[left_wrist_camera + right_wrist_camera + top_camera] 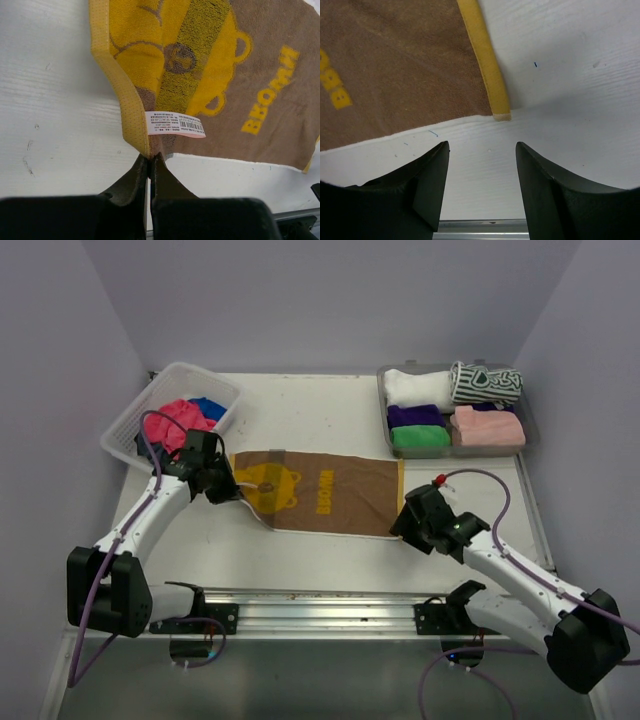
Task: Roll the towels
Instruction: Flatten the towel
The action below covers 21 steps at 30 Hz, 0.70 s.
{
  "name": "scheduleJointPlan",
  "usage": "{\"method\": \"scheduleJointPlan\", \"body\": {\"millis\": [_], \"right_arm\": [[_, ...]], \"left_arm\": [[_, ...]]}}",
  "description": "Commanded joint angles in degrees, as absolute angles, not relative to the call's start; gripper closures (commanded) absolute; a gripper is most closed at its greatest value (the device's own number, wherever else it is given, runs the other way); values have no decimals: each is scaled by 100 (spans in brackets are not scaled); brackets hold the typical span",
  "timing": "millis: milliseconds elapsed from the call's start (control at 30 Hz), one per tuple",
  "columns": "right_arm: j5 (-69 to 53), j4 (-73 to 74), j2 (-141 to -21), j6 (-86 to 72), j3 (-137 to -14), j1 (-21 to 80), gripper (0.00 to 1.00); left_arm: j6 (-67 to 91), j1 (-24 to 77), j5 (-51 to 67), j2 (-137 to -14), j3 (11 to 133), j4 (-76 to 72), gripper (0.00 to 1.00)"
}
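We are working on the brown-and-yellow towel (330,495), which is lying spread flat on the tabletop (320,560) between our two arms, printed side up. Our left fingers (142,175) are clenching its near left corner. The yellow hem is lifting off the tabletop into the pinch, and the white care label (175,124) is sitting just beyond the tips. Our right fingers (430,180) are standing apart and grasping nothing. The towel's near right corner, with its yellow border, is lying flat just ahead of them, in line with the gap and touching neither one.

We are judging this to be the opening of the roll for this towel: it is laid out, and no turn is showing in it yet. Several rolled towels (415,388) are sitting in the grey tray (381,405), well beyond the right fingers. A pink towel (178,420) and a blue towel (208,408) are waiting in the white lattice basket (125,430), just beyond the left fingers.

As we are reading it, the next move is calling for the right fingers to go forward and down onto that free corner and close on it, so both near corners are held level. Both arms can then be turning the near edge over evenly. A lone left pull is likely to skew the cloth.
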<state>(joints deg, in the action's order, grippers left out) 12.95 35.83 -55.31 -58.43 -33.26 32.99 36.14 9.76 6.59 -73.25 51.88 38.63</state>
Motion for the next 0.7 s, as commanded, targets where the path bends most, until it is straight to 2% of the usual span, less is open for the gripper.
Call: {"method": "scheduleJointPlan", "body": {"millis": [0,333,667], "right_arm": [[1221,2980,-5344,-6776,-2884,3305,41],[1318,2339,-5651,-6978,-2409,3305,44],[1986,1583,-5845,-7023,-1996,3296,58]], "left_arm": [[3463,940,659,-7163,5335,3709,100],[3410,940,721,-7163,5361,3709,100],[3401,940,694,-7119,5423,3771,100]]}}
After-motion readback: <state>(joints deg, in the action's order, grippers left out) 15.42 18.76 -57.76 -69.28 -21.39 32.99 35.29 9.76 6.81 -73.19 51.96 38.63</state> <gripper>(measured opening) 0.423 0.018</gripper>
